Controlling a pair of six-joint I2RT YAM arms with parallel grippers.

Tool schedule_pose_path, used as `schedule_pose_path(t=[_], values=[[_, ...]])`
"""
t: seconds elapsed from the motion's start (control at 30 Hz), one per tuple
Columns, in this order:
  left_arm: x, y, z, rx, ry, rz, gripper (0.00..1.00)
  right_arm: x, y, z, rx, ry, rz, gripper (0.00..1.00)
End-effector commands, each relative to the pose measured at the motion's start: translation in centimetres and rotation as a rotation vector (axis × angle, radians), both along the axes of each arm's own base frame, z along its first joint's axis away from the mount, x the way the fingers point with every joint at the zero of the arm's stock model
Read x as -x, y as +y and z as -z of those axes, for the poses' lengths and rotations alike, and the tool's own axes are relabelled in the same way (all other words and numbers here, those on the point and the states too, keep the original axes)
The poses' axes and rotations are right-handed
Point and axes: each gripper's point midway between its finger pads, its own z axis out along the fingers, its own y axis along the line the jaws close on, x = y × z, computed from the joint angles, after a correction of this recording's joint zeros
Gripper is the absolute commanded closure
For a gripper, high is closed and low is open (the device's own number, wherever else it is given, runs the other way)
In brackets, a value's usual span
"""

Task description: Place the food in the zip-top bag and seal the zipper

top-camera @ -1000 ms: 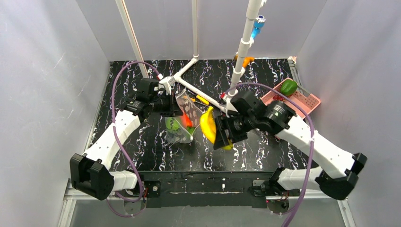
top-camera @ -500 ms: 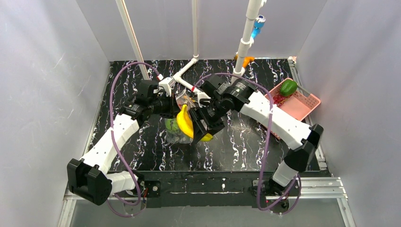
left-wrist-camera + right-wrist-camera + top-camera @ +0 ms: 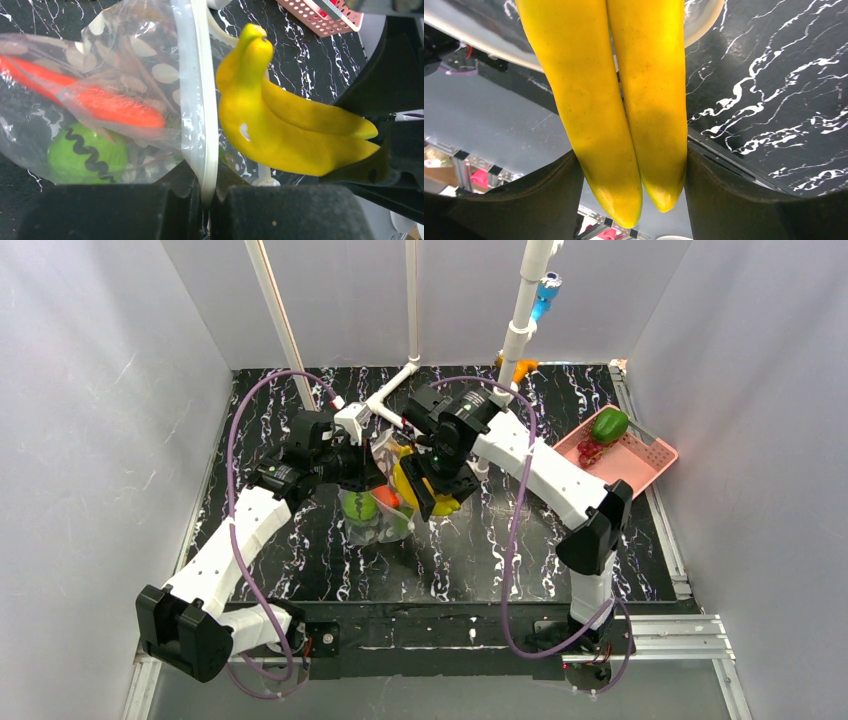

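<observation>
Loading step. Left jaws clenched on zip-top bag [image 3: 125,60] rim, bag at counter [image 3: 480,550] centre. Right jaws grasping bananas [image 3: 280,135] at bag's 3 o'clock, beside zipper [image 3: 202,100]. Next likely: steer bananas into mouth, release; sealing pending.

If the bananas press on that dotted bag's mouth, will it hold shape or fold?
Probably folds: the zip-top bag is thin crinkled film sagging around the red pepper and green fruit. Only the left gripper, pinched on the zipper, seems to hold it up. The glossy bananas may slide along it.
</observation>
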Motion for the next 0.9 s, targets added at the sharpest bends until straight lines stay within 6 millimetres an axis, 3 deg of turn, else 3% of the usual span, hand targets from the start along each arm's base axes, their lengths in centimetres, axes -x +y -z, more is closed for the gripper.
schedule_pose_path(t=[0.0,0.1,0.5,0.87], values=[[0.5,-0.4,-1.1,0.023,-0.049,0.04,1.0,-1.1,-1.0,-0.4,0.087,-0.057,-0.02,0.78],[0.5,-0.5,-0.8,0.02,-0.041,0.044,1.0,-0.8,-0.5,-0.4,0.093,-0.064,-0.051,0.78],[0.7,-1.0,-0.5,0.021,-0.021,0.064,1.0,-0.1,-2.3,1.9,0.277,-0.153,-0.135,0.79],[2.9,-3.3,0.2,0.001,-0.016,0.193,1.0,-1.7,1.6,0.4,0.085,-0.111,-0.05,0.71]])
